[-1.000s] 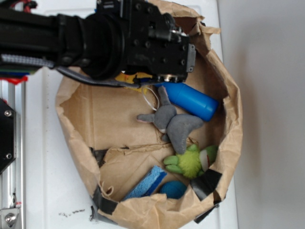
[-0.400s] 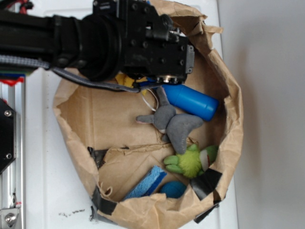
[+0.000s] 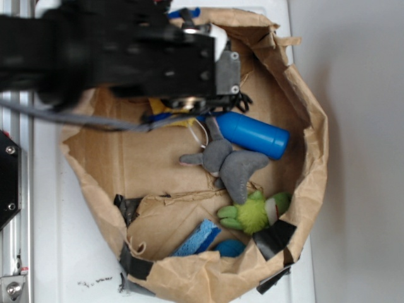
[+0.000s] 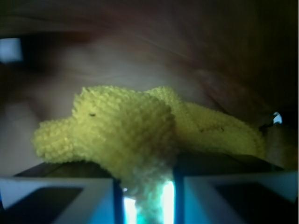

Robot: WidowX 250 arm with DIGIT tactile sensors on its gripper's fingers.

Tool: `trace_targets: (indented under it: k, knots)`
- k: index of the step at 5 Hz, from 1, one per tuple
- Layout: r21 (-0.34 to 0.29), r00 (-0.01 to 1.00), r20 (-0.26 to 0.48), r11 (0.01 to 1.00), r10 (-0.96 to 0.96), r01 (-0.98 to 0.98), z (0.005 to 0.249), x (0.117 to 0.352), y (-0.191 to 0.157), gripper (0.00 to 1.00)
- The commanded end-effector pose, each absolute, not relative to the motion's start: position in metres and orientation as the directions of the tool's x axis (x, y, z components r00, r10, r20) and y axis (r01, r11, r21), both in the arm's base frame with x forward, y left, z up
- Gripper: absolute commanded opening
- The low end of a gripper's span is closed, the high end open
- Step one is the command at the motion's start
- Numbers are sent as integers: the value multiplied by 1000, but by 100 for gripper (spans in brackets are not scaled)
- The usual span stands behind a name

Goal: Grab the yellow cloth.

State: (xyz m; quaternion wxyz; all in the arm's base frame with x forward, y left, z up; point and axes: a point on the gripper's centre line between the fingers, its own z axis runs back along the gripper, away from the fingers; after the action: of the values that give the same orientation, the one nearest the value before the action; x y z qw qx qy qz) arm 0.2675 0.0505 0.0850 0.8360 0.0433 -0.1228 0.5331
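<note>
The yellow cloth (image 4: 140, 135) fills the wrist view, bunched up, with a fold pinched between my two fingers. My gripper (image 4: 145, 200) is shut on it. In the exterior view the black arm covers the gripper (image 3: 183, 108) at the upper left of the brown paper bag (image 3: 303, 170). Only a sliver of the yellow cloth (image 3: 165, 107) shows under the wrist there, just left of the blue bottle (image 3: 255, 134).
Inside the bag lie a grey plush toy (image 3: 228, 163), a lime-green plush toy (image 3: 251, 213), a blue ribbed sponge (image 3: 197, 238) and a blue round object (image 3: 230, 247). The bag's crumpled walls rise all round. A metal rail (image 3: 12, 189) runs along the left.
The arm has moved up and to the left, away from the bottle, and looks nearer the camera. The bag's left wall has shifted outward. The toys and bottle have not moved.
</note>
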Motion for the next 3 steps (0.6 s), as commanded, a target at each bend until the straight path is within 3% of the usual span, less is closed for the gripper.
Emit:
trace_targets:
  k: [1,2,3]
  knots:
    - [-58,754,230,782,615,-621,143,241,8,0]
    - [-42,877,39,878,479,-477,158,234,11,0]
    - [-32,917,-23,917,398,-399,166,234,13,0]
